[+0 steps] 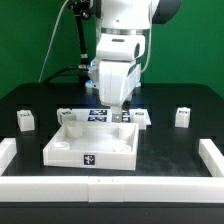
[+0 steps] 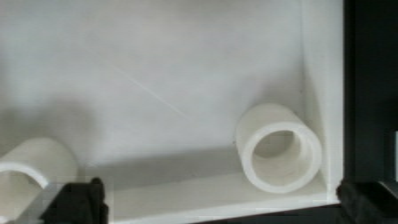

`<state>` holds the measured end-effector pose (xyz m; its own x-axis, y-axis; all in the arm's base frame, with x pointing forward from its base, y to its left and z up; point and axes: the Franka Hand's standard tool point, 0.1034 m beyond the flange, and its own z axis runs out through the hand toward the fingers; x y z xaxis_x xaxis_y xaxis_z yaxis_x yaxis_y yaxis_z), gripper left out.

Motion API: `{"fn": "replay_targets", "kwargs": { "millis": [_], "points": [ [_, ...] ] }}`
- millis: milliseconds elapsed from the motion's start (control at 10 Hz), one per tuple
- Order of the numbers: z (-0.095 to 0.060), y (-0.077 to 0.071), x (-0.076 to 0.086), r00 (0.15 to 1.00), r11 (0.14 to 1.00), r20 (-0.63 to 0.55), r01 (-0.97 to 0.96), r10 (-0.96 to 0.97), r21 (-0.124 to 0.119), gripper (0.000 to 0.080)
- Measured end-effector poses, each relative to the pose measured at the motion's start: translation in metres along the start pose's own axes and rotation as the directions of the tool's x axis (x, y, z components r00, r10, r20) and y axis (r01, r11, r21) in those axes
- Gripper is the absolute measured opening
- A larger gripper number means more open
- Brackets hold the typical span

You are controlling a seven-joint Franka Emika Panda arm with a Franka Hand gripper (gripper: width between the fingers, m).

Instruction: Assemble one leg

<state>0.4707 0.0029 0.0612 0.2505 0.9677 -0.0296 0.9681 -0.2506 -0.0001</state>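
The large white square tray-like piece (image 1: 92,146) lies in the middle of the black table. My gripper (image 1: 114,104) hangs low over its far edge. In the wrist view the gripper (image 2: 219,206) is open, with dark fingertips (image 2: 77,201) set wide apart. Between them lie the tray's white inner floor and rim (image 2: 196,120) and two round corner holes (image 2: 285,160). Nothing is held. One small white leg (image 1: 24,119) stands at the exterior view's left and another leg (image 1: 183,117) at its right. Two more small blocks (image 1: 141,118) stand behind the tray.
The marker board (image 1: 97,114) lies behind the tray, under the arm. White rails border the table at the front (image 1: 110,186), the exterior view's left (image 1: 8,150) and right (image 1: 210,152). A green wall stands behind.
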Motion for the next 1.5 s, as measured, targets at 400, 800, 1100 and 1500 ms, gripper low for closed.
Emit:
{"fn": "replay_targets", "kwargs": {
  "millis": [400, 800, 1100, 1500],
  "points": [
    [0.024, -0.028, -0.013, 0.999, 0.999, -0.018, 0.035, -0.035, 0.002, 0.065],
    [0.049, -0.05, -0.03, 0.999, 1.0, -0.031, 0.018, -0.018, 0.018, 0.065],
    [0.056, -0.05, -0.034, 0.999, 1.0, -0.032, 0.002, -0.001, 0.027, 0.065],
    [0.056, -0.05, -0.034, 0.999, 1.0, -0.032, 0.002, -0.001, 0.026, 0.0216]
  ]
}}
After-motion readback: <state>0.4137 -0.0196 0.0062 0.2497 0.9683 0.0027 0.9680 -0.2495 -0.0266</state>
